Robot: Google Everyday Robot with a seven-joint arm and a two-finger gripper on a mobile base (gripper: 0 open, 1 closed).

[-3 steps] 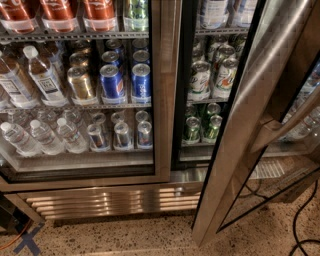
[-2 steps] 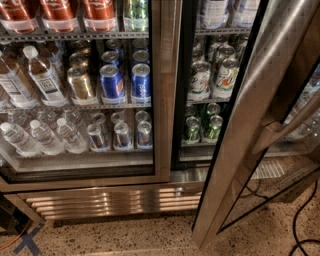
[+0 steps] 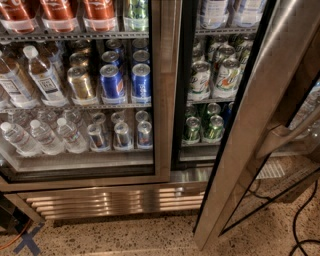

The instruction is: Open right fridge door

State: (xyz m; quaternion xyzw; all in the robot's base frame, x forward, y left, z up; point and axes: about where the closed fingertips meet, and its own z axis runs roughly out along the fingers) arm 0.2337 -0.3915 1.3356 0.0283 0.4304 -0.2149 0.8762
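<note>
The right fridge door [image 3: 252, 125] stands swung open toward the camera, its wide brushed-steel frame running as a slanted band from the upper right down to the floor, with a black gasket edge along its inner side. A rounded steel handle bar [image 3: 285, 136] is fixed to it, and through its glass pane show speckled floor and a thin black cable [image 3: 299, 220]. The hand lies outside the camera view, so its state cannot be told.

In the uncovered right compartment, wire shelves carry white-and-green cans [image 3: 200, 77] above darker green cans [image 3: 192, 127]. The left door [image 3: 161, 100] is shut, steel-framed like its twin; behind its glass stand blue cans [image 3: 112, 82], a gold can [image 3: 80, 82], clear ribbed water bottles [image 3: 45, 136] and red cans [image 3: 60, 10] at the top. Below runs a slatted steel vent grille [image 3: 115, 200]. The floor [image 3: 125, 235] is beige speckled terrazzo, with a blue tape cross [image 3: 27, 242] at the lower left.
</note>
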